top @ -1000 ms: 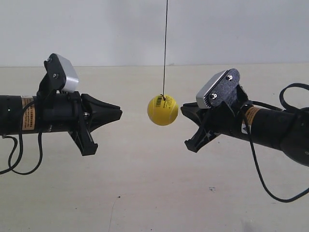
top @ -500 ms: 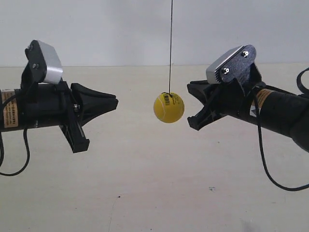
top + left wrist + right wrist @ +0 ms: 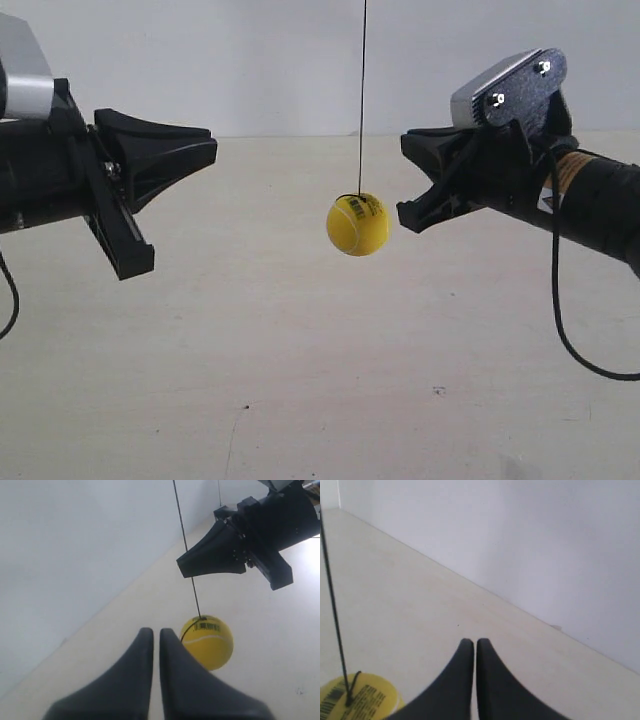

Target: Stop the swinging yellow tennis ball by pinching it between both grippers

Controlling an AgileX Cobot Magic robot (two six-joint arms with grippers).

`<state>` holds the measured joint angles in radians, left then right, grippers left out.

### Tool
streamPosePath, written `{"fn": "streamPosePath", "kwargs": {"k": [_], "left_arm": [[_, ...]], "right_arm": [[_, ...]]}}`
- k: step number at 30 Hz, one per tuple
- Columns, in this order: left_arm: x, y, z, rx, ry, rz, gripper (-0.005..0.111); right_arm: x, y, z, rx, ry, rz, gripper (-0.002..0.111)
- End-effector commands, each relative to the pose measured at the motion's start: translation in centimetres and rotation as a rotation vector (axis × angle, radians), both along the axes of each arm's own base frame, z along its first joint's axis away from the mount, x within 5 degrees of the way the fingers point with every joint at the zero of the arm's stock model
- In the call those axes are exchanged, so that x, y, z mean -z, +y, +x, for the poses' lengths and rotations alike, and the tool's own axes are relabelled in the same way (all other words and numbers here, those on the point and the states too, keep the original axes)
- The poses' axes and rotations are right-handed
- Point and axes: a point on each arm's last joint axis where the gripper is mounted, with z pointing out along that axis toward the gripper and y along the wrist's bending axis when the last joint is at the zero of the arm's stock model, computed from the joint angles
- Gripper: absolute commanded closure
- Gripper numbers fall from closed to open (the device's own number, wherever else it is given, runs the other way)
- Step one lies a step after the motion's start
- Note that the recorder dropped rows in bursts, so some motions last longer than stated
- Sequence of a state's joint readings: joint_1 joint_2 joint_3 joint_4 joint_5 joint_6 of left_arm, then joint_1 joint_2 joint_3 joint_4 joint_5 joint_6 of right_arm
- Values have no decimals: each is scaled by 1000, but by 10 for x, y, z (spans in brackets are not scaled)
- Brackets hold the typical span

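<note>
The yellow tennis ball (image 3: 358,224) hangs free on a thin dark string (image 3: 361,100) between the two arms, touching neither. The left wrist view shows the ball (image 3: 207,642) just beyond and to one side of my left gripper (image 3: 152,631), whose jaws are shut on nothing. The right gripper (image 3: 181,564) shows beyond the string. My right gripper (image 3: 471,641) is also shut and empty, with the ball (image 3: 360,702) close beside it at the picture's edge. In the exterior view the left gripper (image 3: 210,143) is well off the ball. The right gripper (image 3: 405,142) sits near it and higher.
A pale tabletop (image 3: 320,380) lies below the arms, and a white wall (image 3: 250,60) stands behind. A black cable (image 3: 560,320) loops down from the arm at the exterior view's right. Each arm carries a grey camera box (image 3: 500,95).
Both arms have risen and drawn apart, the left one going left and the right one going right. The ball has swung a little to the right. It now hangs below both tips.
</note>
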<state>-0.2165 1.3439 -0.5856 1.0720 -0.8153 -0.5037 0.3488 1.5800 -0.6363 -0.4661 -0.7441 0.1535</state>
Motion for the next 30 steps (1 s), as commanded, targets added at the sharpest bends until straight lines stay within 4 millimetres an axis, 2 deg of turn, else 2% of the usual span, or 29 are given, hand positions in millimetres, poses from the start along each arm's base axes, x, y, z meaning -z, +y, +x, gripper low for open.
{"fn": "streamPosePath", "kwargs": {"k": [1,7,15,19,26,30], "left_arm": [[-9,3,-6,-36,-22,-6,102],[-18,8,-16,-75,-48,-19,102],[-31,15,-36,-112,-94,-87,102],[-43,20,-51,-124,-154,-102,102],[-63,27,-74,-151,-226,-151,102],[-66,30,-78,-173,-228,-156,102]], "right_arm": [[-23,-5,-7,29,-29,30,108],[-55,-10,-25,57,-79,28,108],[-93,13,-67,25,-221,2,108],[-105,22,-83,19,-279,-39,108],[-126,22,-78,94,-305,-109,108],[-136,10,-71,252,-353,-158,108]]}}
